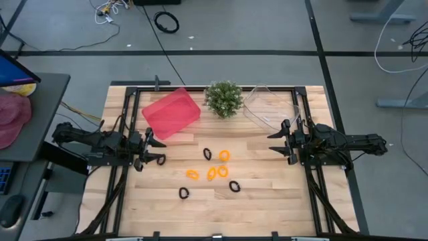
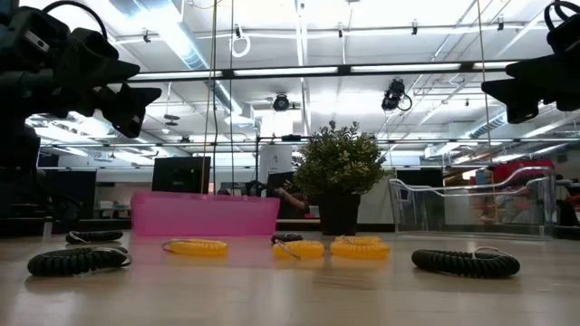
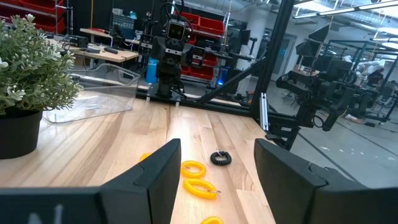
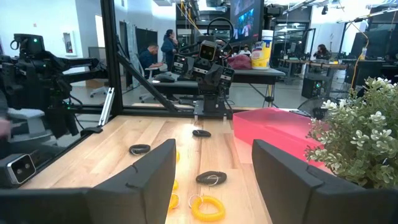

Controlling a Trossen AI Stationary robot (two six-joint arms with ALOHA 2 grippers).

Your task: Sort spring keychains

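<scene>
Several spring keychains lie flat mid-table. Orange loops (image 1: 224, 155) (image 1: 192, 175) (image 1: 211, 174) (image 1: 223, 171) are clustered together. Black loops (image 1: 207, 154) (image 1: 235, 187) (image 1: 184, 193) lie around them. My left gripper (image 1: 157, 150) hovers open above the table's left side, pointing level toward the loops; its wrist view shows orange loops (image 3: 193, 168) and a black one (image 3: 220, 158) ahead. My right gripper (image 1: 277, 142) hovers open on the right side, facing the cluster; black loops (image 4: 211, 178) (image 4: 139, 149) and an orange one (image 4: 207, 208) show ahead of it.
A pink bin (image 1: 172, 114) stands at the far left. A clear bin (image 1: 271, 107) stands at the far right. A potted plant (image 1: 223, 98) sits between them. Black frame rails (image 1: 307, 181) run along the table's sides. Bare wood lies toward the near edge (image 1: 214, 214).
</scene>
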